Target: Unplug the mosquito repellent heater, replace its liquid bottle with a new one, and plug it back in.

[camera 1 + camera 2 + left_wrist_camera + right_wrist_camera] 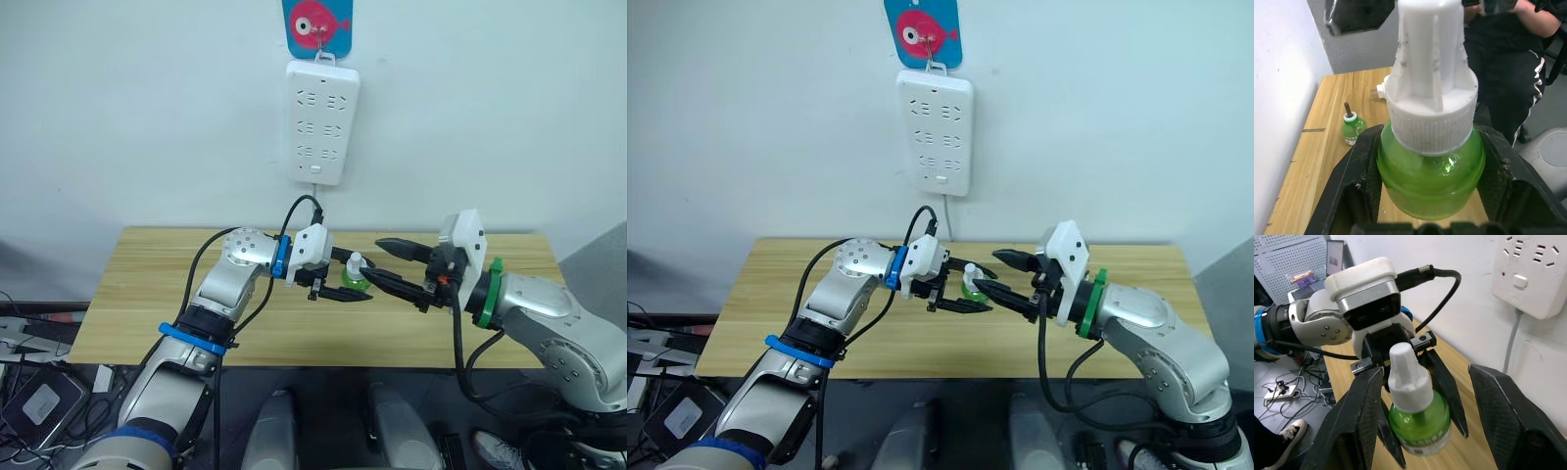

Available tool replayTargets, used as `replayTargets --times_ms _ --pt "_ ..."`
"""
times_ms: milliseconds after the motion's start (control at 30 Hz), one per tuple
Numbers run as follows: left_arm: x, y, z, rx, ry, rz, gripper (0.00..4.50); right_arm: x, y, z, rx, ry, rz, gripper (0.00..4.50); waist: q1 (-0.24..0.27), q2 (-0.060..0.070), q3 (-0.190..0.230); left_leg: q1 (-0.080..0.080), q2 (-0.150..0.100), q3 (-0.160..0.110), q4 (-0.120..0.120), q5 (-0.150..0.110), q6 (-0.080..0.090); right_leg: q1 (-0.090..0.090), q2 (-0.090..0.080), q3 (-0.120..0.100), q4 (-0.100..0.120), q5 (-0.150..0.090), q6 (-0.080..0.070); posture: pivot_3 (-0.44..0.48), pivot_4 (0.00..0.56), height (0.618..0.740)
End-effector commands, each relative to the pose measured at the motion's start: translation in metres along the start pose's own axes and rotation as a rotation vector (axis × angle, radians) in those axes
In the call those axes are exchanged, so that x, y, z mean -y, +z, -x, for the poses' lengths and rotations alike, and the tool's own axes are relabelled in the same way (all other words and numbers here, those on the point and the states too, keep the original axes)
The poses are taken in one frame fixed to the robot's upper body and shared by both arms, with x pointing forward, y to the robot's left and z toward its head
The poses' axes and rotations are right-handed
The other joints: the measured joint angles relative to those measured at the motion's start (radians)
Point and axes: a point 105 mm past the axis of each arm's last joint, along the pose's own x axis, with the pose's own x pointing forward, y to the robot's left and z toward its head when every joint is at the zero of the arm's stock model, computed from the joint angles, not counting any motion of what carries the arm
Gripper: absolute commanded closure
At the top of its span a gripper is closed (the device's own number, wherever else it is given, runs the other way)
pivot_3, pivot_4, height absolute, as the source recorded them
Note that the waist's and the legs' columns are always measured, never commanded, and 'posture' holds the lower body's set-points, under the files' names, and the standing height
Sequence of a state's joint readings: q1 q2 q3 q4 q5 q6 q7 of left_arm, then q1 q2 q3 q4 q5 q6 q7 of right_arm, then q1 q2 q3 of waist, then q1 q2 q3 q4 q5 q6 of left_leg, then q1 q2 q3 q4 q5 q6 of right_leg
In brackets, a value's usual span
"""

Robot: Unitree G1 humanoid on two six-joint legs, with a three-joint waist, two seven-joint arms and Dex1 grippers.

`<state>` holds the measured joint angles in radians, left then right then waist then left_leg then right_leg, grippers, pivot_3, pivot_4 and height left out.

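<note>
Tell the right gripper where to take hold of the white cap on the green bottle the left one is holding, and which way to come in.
Grip the ribbed white cap across its tall narrow top. The left gripper already clamps the green bottle at its belly, cap up, so only the cap is free. The right gripper, open, should likely advance straight toward it, one finger to each side.

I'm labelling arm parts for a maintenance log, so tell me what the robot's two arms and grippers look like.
Both arms are silver-grey metal. The left arm carries blue rings and a looping black cable; the right arm has a green ring and a black cable. Each wrist bears a white housing, and the left gripper and right gripper have pointed black fingers.
</note>
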<state>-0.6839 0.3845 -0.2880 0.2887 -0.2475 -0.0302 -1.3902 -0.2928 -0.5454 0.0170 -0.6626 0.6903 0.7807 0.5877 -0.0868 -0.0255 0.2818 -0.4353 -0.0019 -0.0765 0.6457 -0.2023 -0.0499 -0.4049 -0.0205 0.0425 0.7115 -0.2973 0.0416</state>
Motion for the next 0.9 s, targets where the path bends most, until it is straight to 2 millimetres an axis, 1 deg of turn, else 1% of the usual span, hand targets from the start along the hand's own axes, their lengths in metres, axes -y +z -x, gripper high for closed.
replayTargets --times_ms 33,133,200,233,400,433,500,600,667,733,767,833,900 --pt "-0.002 0.010 -0.002 0.021 -0.012 -0.046 2.23 -0.009 0.008 -0.008 0.037 0.033 0.010 1.68 0.000 0.000 0.000 0.000 0.000 0.000 0.000 0.000 0.000 0.000 0.000 0.000 0.000 0.000 0.000 -0.093 0.208 0.740" --pt "-0.002 0.011 -0.003 0.023 -0.013 -0.048 2.23 -0.008 0.005 -0.012 0.033 0.036 0.014 1.68 0.001 0.000 0.000 0.000 0.000 0.000 0.000 0.000 0.000 0.000 0.000 0.000 0.000 0.000 0.000 -0.091 0.208 0.740" --pt "-0.002 0.011 -0.003 0.024 -0.013 -0.047 2.23 -0.008 0.003 -0.013 0.026 0.036 0.028 2.07 0.001 0.000 0.000 0.000 0.000 0.000 0.000 0.000 0.000 0.000 0.000 0.000 0.000 0.000 0.000 -0.089 0.209 0.740" --pt "-0.001 0.010 -0.003 0.025 -0.014 -0.047 2.23 -0.008 0.001 -0.014 0.022 0.037 0.039 2.29 0.001 0.000 0.000 0.000 0.000 0.000 0.000 0.000 0.000 0.000 0.000 0.000 0.000 0.000 0.000 -0.089 0.209 0.740" --pt "0.002 0.008 -0.002 0.020 -0.015 -0.041 2.23 -0.013 0.002 -0.012 0.028 0.069 0.072 4.05 0.001 0.000 -0.001 0.000 0.000 0.000 0.000 0.000 0.000 0.000 0.000 0.000 0.000 0.000 0.000 -0.084 0.207 0.740" --pt "0.002 0.008 -0.002 0.019 -0.014 -0.040 2.23 -0.014 0.003 -0.011 0.034 0.072 0.076 4.13 0.001 0.000 -0.001 0.000 0.000 0.000 0.000 0.000 0.000 0.000 0.000 0.000 0.000 0.000 0.000 -0.084 0.207 0.740" --pt "0.003 0.006 -0.002 0.016 -0.012 -0.040 2.23 -0.015 0.006 -0.010 0.046 0.073 0.096 4.12 0.001 0.000 -0.001 0.000 0.000 0.000 0.000 0.000 0.000 0.000 0.000 0.000 0.000 0.000 0.000 -0.076 0.206 0.740" --pt "0.004 0.005 -0.001 0.015 -0.006 -0.036 2.23 -0.011 0.024 -0.009 0.110 0.034 0.175 4.12 0.001 0.000 -0.001 0.000 0.000 0.000 0.000 0.000 0.000 0.000 0.000 0.000 0.000 0.000 0.000 -0.070 0.206 0.740" --pt "0.006 -0.001 0.004 0.004 0.018 -0.016 2.23 -0.001 0.050 -0.007 0.202 -0.041 0.161 4.12 -0.002 0.000 -0.001 0.000 0.000 -0.001 0.000 0.000 0.000 0.000 0.000 0.000 0.000 0.000 0.000 -0.067 0.210 0.740" --pt "0.009 -0.009 0.010 -0.015 0.037 0.005 2.23 0.008 0.067 -0.003 0.267 -0.109 0.128 4.12 -0.003 0.000 -0.001 0.001 0.001 -0.001 0.000 0.000 0.000 -0.001 0.000 0.001 0.000 0.000 0.000 -0.067 0.216 0.740" --pt "0.011 -0.014 0.014 -0.031 0.046 0.017 2.23 0.017 0.069 0.000 0.283 -0.173 0.099 4.12 -0.001 0.000 -0.001 0.001 0.003 -0.002 0.000 0.000 0.000 -0.001 0.000 0.001 0.001 0.000 0.000 -0.066 0.220 0.740" --pt "0.014 -0.020 0.019 -0.048 0.057 0.028 2.23 0.029 0.067 0.005 0.289 -0.248 0.061 4.12 0.004 -0.002 -0.003 0.001 0.003 -0.003 0.000 0.000 0.000 0.000 0.000 -0.001 0.001 0.000 0.000 -0.066 0.221 0.740" --pt "0.015 -0.023 0.021 -0.058 0.070 0.036 2.23 0.045 0.044 0.008 0.227 -0.345 0.034 4.12 0.008 -0.002 -0.003 0.001 0.003 -0.002 -0.001 0.000 0.000 0.000 0.000 -0.001 0.001 0.000 0.000 -0.062 0.229 0.740"
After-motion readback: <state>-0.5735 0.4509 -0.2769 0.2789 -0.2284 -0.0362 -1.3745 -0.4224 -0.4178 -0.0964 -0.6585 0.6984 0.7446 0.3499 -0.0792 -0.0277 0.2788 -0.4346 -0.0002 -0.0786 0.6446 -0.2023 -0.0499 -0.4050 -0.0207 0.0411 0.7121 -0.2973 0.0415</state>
